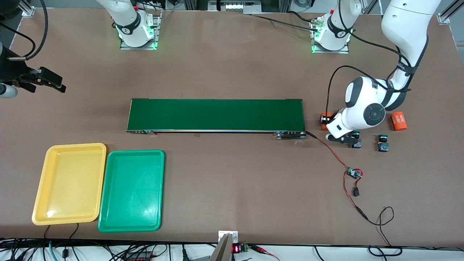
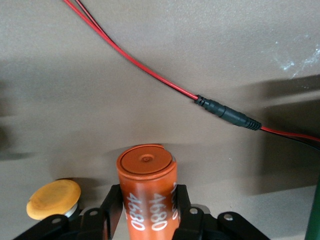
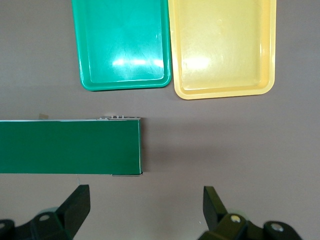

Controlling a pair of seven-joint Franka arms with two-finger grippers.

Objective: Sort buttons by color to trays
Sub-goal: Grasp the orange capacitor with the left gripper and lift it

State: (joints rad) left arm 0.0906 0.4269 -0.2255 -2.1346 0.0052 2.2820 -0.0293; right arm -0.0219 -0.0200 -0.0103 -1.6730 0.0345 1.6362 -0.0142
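A brown table [image 1: 232, 65] carries everything here, with the two arm bases bolted along its edge and cables hanging off the side nearest the front camera. A long dark-green conveyor belt [image 1: 216, 115] lies across the middle. The yellow tray [image 1: 69, 183] and the green tray [image 1: 131, 190] sit side by side, touching or nearly so, nearer the front camera than the belt and toward the right arm's end of the table; both hold nothing.

Clutter crowds the left arm's end. The left gripper [image 1: 326, 125] is low at the table just off the belt's end, its jaws closed around an orange cylinder [image 2: 148, 192] marked 4680. A second orange cylinder [image 1: 398, 121] lies near. Two green-capped buttons [image 1: 382, 143] stand slightly nearer the front camera, one [image 1: 356, 140] partly under the gripper. A red wire [image 1: 335, 156] with a small circuit board [image 1: 353, 173] trails from the belt's end.

Only the left wrist view shows a yellow-capped button [image 2: 53, 199] just beside the held cylinder, hidden from the front.

The right gripper [image 3: 145, 207] waits, its jaws wide, high over the table beside the belt's end.
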